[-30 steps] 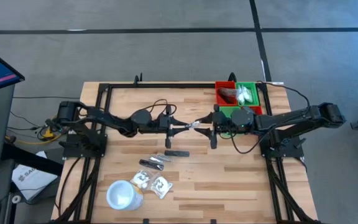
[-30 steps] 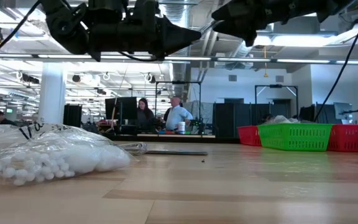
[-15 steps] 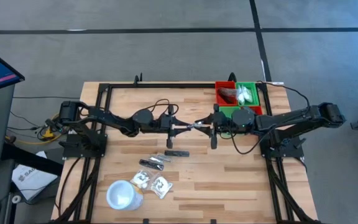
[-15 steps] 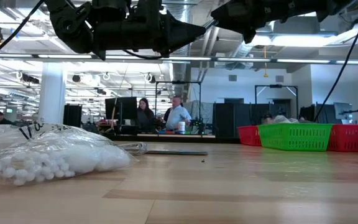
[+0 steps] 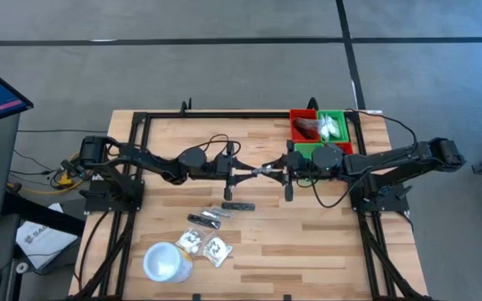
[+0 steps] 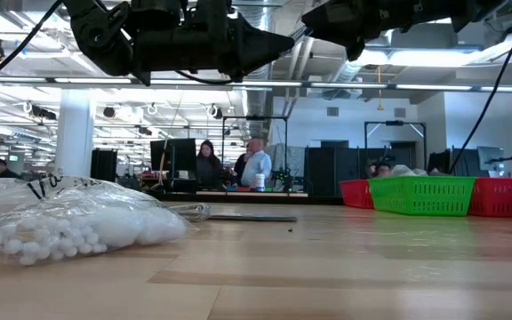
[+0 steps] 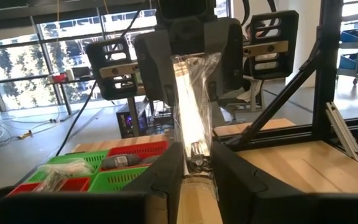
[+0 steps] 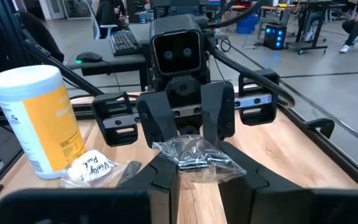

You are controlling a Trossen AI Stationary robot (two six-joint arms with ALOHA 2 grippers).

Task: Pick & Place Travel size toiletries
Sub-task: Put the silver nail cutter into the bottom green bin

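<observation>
At the centre of the overhead frame, above the wooden counter (image 5: 308, 234), the left hand (image 5: 249, 174) and right hand (image 5: 272, 170) met tip to tip. Both pinched one clear sachet (image 5: 261, 170) holding dark contents, suspended between them. More toiletries (image 5: 207, 234) lay at lower left beside a white canister of wipes. Red and green baskets (image 5: 320, 132) sat at upper right.

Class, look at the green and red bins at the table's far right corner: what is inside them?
The green bin holds white items, the red bin a dark one. The right arm covers the nearer bins, so what they hold cannot be seen.
</observation>
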